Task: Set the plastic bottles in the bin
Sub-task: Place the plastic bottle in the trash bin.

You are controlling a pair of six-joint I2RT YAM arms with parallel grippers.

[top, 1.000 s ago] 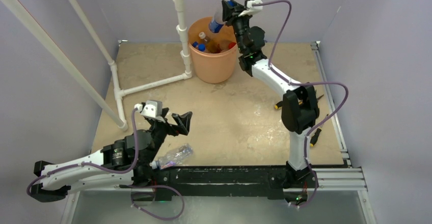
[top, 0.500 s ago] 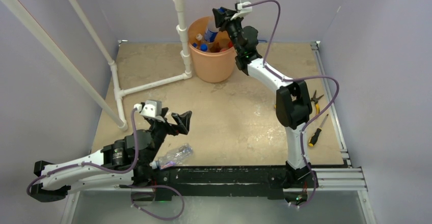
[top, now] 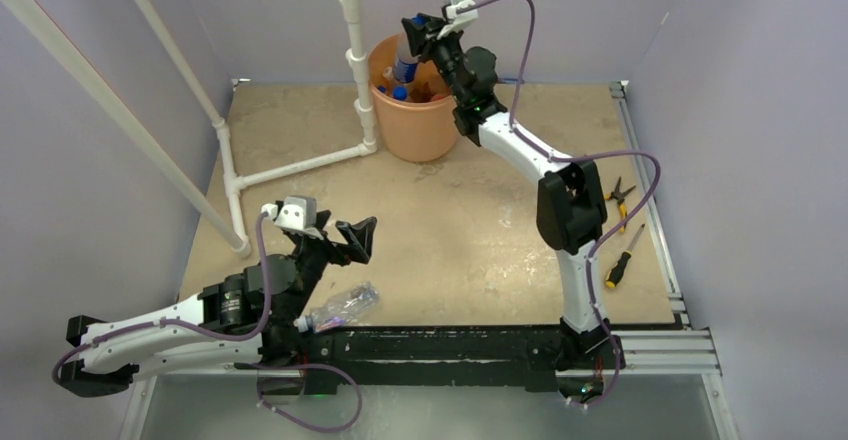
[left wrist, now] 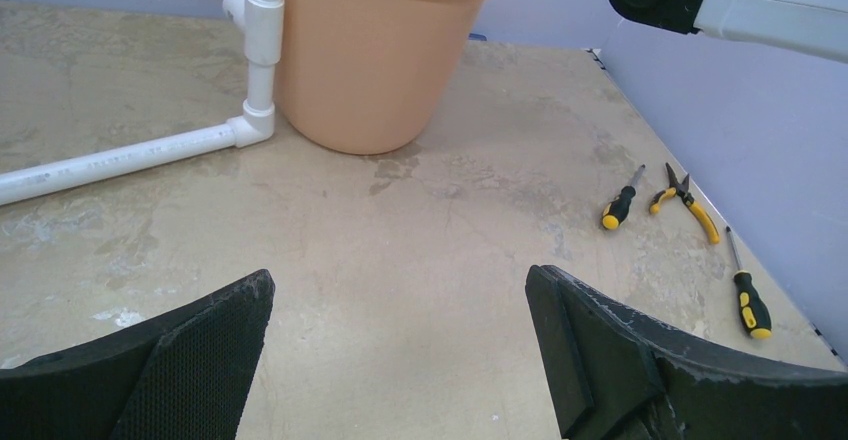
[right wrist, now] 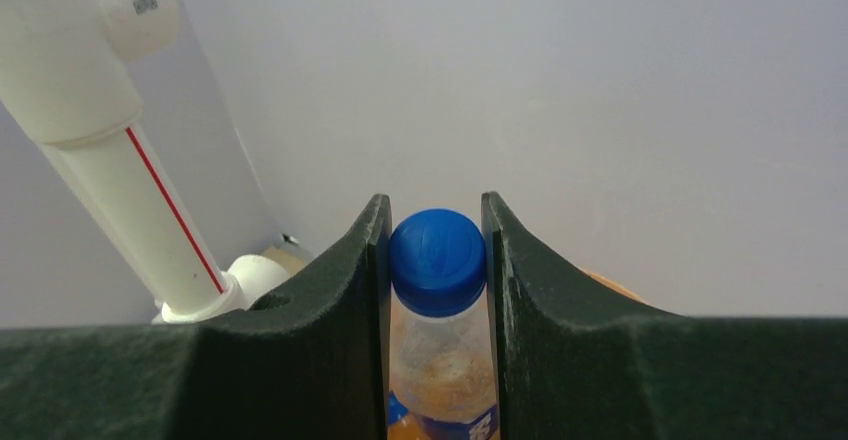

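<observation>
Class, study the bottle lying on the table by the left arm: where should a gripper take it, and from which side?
Grip the bottle across its mid-body, from above: it lies on its side, one end tucked close by the left arm, its body exposed. The open left gripper hangs nearest.

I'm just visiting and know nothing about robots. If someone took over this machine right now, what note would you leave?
The right gripper is shut on a blue-capped bottle, held over the bin.
The left gripper is open and empty above the table.
Done: several bottles are in the bin.
Left: drop the held one, then fetch the lone bottle lying beside the left arm.
</observation>
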